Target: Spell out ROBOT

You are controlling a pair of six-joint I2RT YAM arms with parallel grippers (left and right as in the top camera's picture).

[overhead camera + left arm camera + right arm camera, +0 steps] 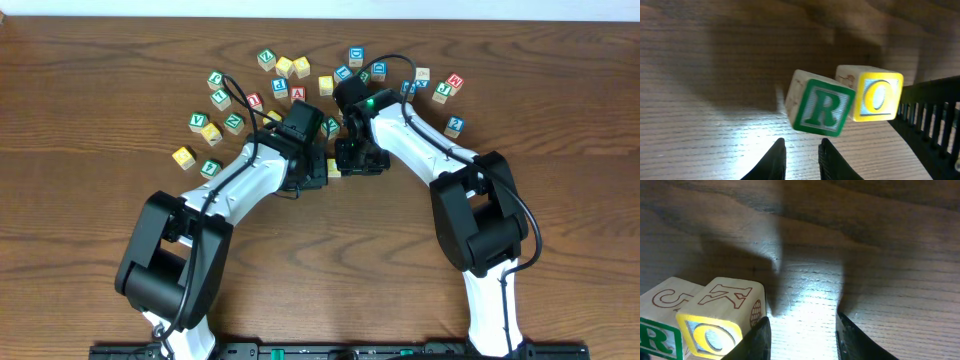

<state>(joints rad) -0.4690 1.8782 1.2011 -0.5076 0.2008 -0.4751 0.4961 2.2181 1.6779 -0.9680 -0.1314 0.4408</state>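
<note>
Brown wood-grain counter [700,75]: slightly glossy, fine-grained. Green-framed R cube [822,107] and yellow-framed O cube [875,95]: pale bare wood, smooth printed faces. Black jaws: smooth plastic.

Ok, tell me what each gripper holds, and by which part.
Nothing held. Left gripper: jaws slightly apart, empty, near the R cube. Right gripper: open over bare table beside the O cube.

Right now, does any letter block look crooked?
Yes. In the left wrist view, the green-framed wooden R cube sits twisted beside the yellow-framed wooden O cube. Its face is turned at a different angle, so the two letters don't line up straight. Nothing looks broken or spilled.
</note>
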